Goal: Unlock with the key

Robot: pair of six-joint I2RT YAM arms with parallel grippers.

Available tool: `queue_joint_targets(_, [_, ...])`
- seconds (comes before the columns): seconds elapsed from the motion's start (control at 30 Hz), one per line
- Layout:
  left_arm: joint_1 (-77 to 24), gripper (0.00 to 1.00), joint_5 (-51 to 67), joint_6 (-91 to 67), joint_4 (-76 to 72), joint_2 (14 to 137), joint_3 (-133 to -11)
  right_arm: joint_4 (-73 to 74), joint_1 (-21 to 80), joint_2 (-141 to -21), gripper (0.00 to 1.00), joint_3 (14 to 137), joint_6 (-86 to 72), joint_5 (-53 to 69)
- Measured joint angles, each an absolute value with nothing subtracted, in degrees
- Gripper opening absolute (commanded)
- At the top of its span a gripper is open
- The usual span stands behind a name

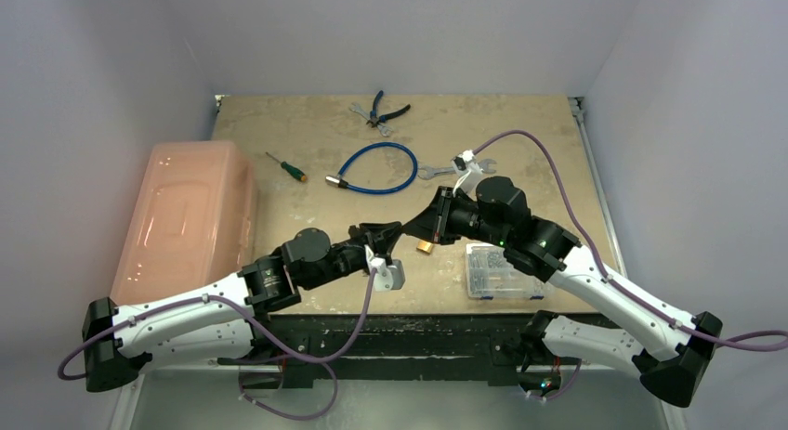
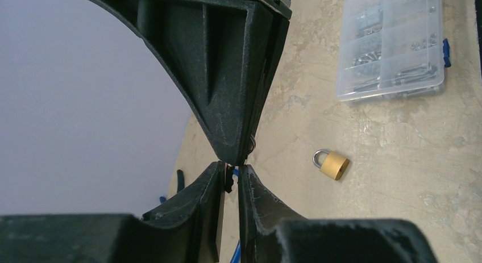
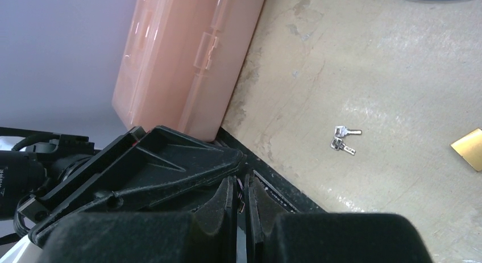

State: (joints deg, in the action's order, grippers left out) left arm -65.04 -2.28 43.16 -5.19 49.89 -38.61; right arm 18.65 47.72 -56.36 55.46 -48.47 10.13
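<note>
My two grippers meet tip to tip above the table's front middle. In the left wrist view the right gripper (image 2: 241,156) comes down shut, with a thin wire ring (image 2: 252,142) at its tip. A small dark toothed piece (image 2: 229,180), apparently the key's blade, hangs from it into the narrow gap of my left gripper (image 2: 232,171). The brass padlock (image 2: 331,163) lies locked on the table to the right, apart from both grippers; it also shows in the top view (image 1: 425,247). Two more tiny silver keys (image 3: 341,139) lie loose on the table.
A pink plastic box (image 1: 186,216) fills the left side. A clear parts organizer (image 1: 497,270) sits at the front right. A blue cable loop (image 1: 376,167), silver wrench (image 1: 444,171), screwdriver (image 1: 283,166) and pliers (image 1: 381,110) lie further back.
</note>
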Motion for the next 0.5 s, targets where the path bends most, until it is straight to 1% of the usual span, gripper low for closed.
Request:
queue_joint_targets(0.1, [-65.1,0.14,-2.8,43.3,-5.2,49.9,-38.6,18.6,47.7,-56.4,0.00,55.5,-48.7,10.5])
queue_joint_targets(0.13, [-65.1,0.10,-2.9,43.3,-5.2,49.9,-38.6,18.6,47.7,-56.4,0.00,55.5,-48.7,10.8])
queue_joint_targets(0.17, [-65.1,0.03,-3.1,43.3,-5.2,49.9,-38.6,18.5,47.7,-56.4,0.00,55.5,-48.8,11.2])
queue_joint_targets(0.2, [-65.1,0.00,-3.2,43.3,-5.1,49.9,-38.6,18.4,47.7,-56.4,0.00,55.5,-48.8,11.4])
queue_joint_targets(0.27, [-65.2,0.00,-3.4,43.4,-5.1,49.9,-38.6,18.4,47.7,-56.4,0.00,55.5,-48.9,11.6])
queue_joint_targets(0.3, [-65.3,0.00,-3.4,43.5,-5.0,49.9,-38.6,18.4,47.7,-56.4,0.02,55.5,-48.8,11.7])
queue_joint_targets(0.4, [-65.3,0.00,-3.4,43.2,-3.8,49.9,-39.0,18.2,47.6,-56.3,0.23,55.2,-48.8,12.6])
queue_joint_targets(0.43, [-65.3,0.00,-3.2,42.8,-2.7,50.0,-39.5,18.0,47.6,-56.3,0.32,55.0,-48.8,12.8])
queue_joint_targets(0.47, [-65.3,0.00,-3.1,42.4,-1.8,50.2,-39.9,18.0,47.6,-56.2,0.45,54.8,-48.9,12.9])
queue_joint_targets(0.5, [-65.3,0.00,-2.9,41.8,-0.7,50.5,-40.5,18.0,47.6,-56.2,0.52,54.8,-49.0,13.1])
